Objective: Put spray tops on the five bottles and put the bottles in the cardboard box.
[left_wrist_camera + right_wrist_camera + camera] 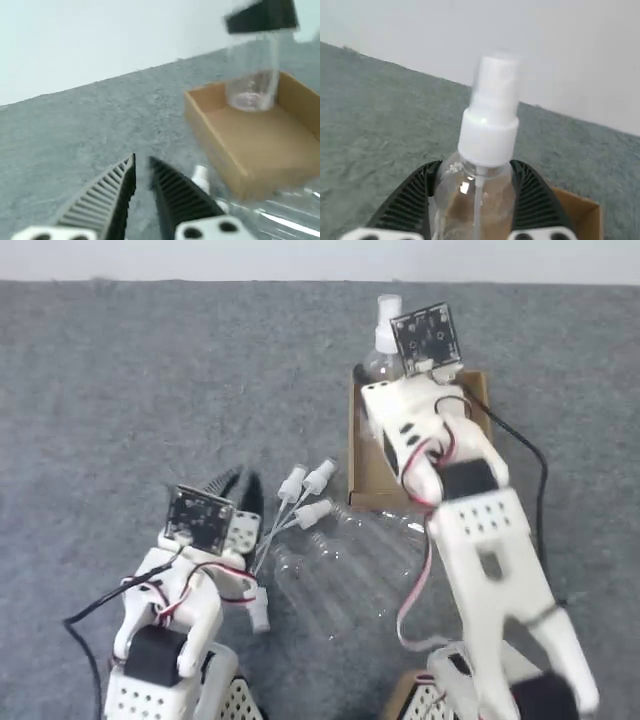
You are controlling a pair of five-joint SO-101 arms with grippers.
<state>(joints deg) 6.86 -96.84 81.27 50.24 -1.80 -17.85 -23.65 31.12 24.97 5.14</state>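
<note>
The right gripper (476, 172) clamps a capped spray bottle (470, 205) by its shoulder, base still above the cardboard box (372, 492) at one o'clock, the box empty. The plastic is probably thin, light and slick, so grip the body gently. The left gripper (142, 162), narrowly open and empty, hangs by loose spray tops (308, 490) at centre; bare bottles (340, 560) lie toward six.

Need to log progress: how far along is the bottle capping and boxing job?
Done: one bottle has its spray top on. In hand: the right gripper holds it upright over the cardboard box, not yet released. Remaining: loose spray tops and clear bottles lie on the table near the empty left gripper.
</note>
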